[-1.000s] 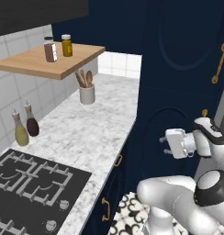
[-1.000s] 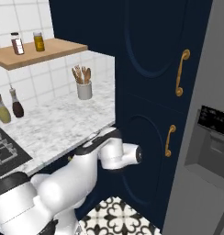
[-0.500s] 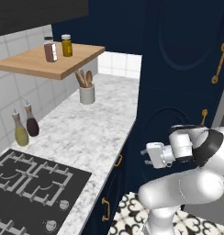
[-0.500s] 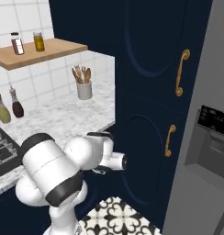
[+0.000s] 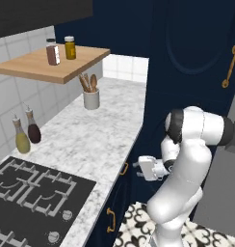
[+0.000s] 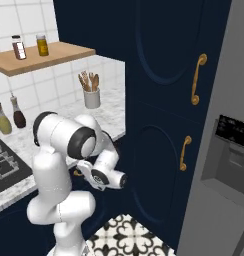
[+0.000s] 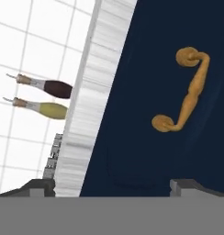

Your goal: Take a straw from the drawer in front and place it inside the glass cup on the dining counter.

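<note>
Drawer sits shut under the worktop edge, its navy front seen close up in my hand view, with the small curved brass handle up and right of centre. I see the gripper low beside the cabinet front in the left base view, pointing at the drawer — jaws spread wide, holding nothing, fingertips at the two bottom corners of the hand view and apart from the handle. Arm is folded down in front of the cabinets. On the worktop: hob, two bottles by the tiled wall, a utensil pot — above them a wooden shelf with two jars. Tall navy doors with brass handles stand to the right.
</note>
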Controlling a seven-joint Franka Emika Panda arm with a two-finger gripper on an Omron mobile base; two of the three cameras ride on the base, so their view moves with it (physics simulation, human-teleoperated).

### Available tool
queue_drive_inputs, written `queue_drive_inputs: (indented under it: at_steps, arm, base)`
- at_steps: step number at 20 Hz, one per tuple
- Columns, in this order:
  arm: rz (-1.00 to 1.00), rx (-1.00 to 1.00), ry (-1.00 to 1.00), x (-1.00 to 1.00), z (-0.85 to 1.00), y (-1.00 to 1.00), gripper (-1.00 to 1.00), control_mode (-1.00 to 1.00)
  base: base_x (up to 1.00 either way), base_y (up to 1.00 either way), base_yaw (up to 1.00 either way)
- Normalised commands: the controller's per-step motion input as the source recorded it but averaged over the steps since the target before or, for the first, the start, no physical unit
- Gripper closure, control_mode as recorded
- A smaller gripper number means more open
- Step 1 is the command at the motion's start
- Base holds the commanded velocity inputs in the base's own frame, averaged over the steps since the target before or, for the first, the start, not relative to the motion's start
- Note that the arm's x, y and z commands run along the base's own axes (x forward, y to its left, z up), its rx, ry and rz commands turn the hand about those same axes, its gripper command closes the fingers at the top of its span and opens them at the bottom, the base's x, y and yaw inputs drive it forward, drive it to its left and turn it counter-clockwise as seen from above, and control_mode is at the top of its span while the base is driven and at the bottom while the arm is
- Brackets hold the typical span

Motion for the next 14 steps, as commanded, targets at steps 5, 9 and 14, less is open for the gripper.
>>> queue_drive_inputs:
  at_steps: [5, 9, 14]
  arm:
    - [0.00, 0.07, 0.00, 0.52, -0.39, 0.03, -1.00, -1.00]
    - [0.00, 0.08, 0.00, 0.56, -0.42, 0.00, -1.00, -1.00]
    - [0.00, 0.04, 0.00, 0.57, -0.39, 0.10, -1.00, -1.00]
  base:
    - [0.00, 0.00, 0.00]
    - [0.00, 0.00, 0.00]
    - [0.00, 0.00, 0.00]
